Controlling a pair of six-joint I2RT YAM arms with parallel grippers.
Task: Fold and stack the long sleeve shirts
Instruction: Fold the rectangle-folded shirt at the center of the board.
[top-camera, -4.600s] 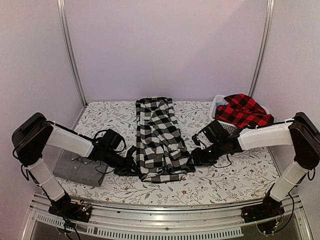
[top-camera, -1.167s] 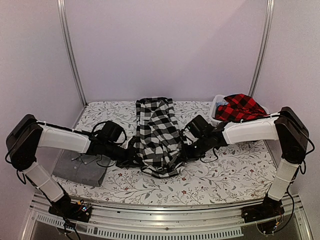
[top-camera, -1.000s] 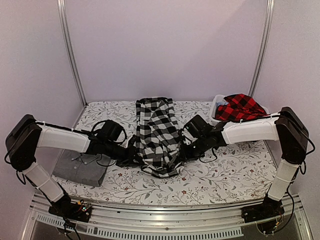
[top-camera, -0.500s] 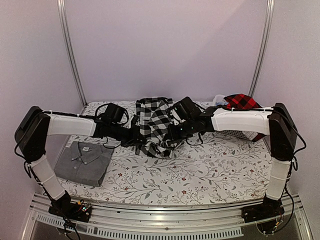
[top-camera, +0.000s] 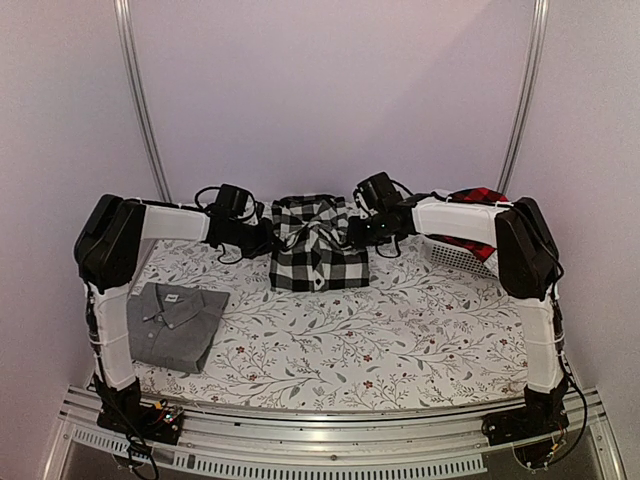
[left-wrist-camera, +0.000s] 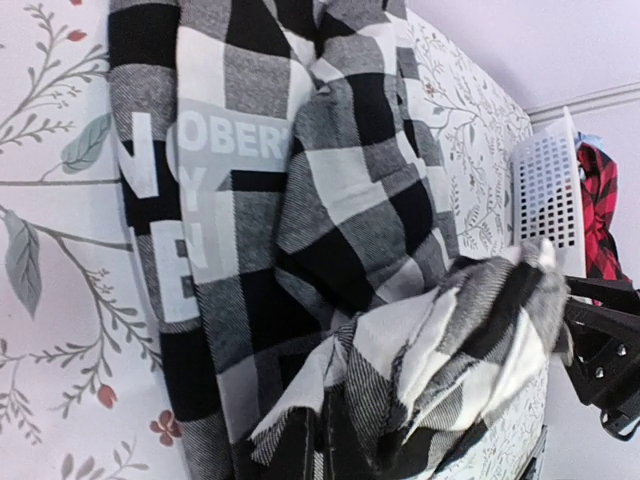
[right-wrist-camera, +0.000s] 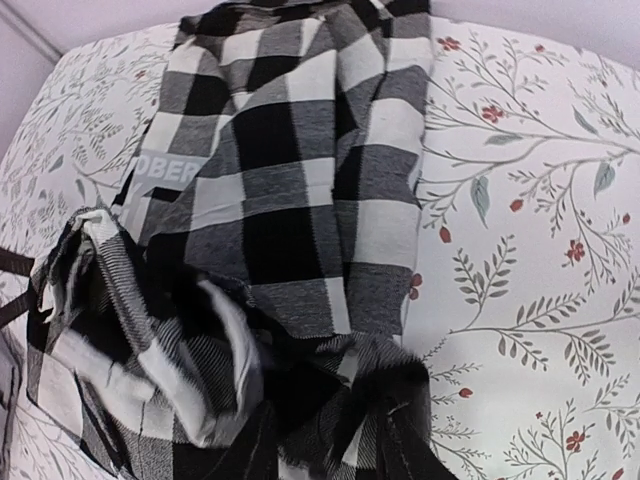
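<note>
The black-and-white check shirt (top-camera: 318, 258) lies partly folded at the back middle of the table, white lettering (left-wrist-camera: 205, 150) showing on the lower layer. Its bunched hem (left-wrist-camera: 450, 330) (right-wrist-camera: 150, 340) is held up over the middle of the shirt. My left gripper (top-camera: 265, 238) (left-wrist-camera: 322, 440) is shut on that hem from the left. On the right, my right gripper (top-camera: 352, 233) (right-wrist-camera: 335, 440) has its fingers apart with the hem still draped between them. The grey collared shirt (top-camera: 172, 325) lies folded at the front left. The red-and-black check shirt (top-camera: 470, 200) (left-wrist-camera: 600, 200) sits crumpled in the basket.
A white plastic basket (top-camera: 452, 252) (left-wrist-camera: 545, 190) stands at the back right, just beyond my right arm. The table has a floral cover (top-camera: 380, 340). Metal posts and a wall close off the back.
Both grippers have carried the shirt's near end up and over toward the far end, folding it in half. The right fingers have spread apart; the left stays shut.
</note>
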